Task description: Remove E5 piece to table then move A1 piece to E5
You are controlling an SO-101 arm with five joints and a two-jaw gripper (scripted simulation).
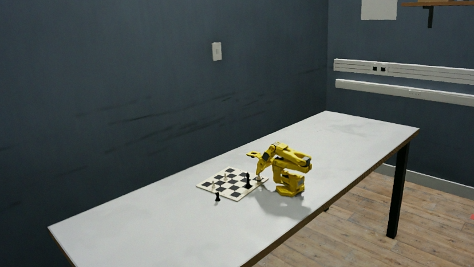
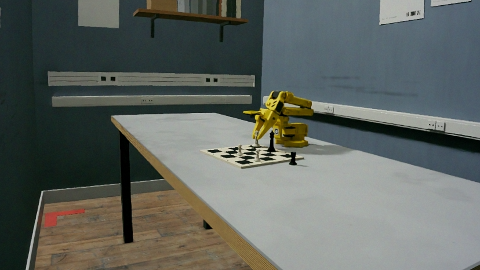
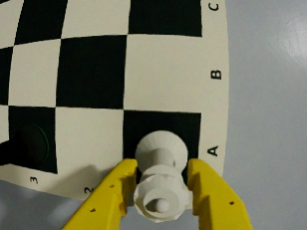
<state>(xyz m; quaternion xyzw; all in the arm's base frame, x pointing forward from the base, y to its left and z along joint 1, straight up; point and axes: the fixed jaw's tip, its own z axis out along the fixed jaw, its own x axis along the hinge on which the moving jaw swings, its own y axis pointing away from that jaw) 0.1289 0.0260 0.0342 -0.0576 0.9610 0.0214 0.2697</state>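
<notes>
Black piece (image 1: 217, 196) upright on table off board, so E5 looks done. Gripper (image 3: 160, 163) straddling white A1 piece (image 3: 158, 189), jaws apart, not clamped yet.

Yellow gripper (image 3: 160, 179) around a white piece (image 3: 160, 189) on the black corner square. Board (image 1: 221, 190) is black-and-cream checks with black edge letters. A black piece (image 1: 217, 196) on the pale grey counter (image 1: 132, 219). Dark blue-grey walls, brown plank floor.
</notes>
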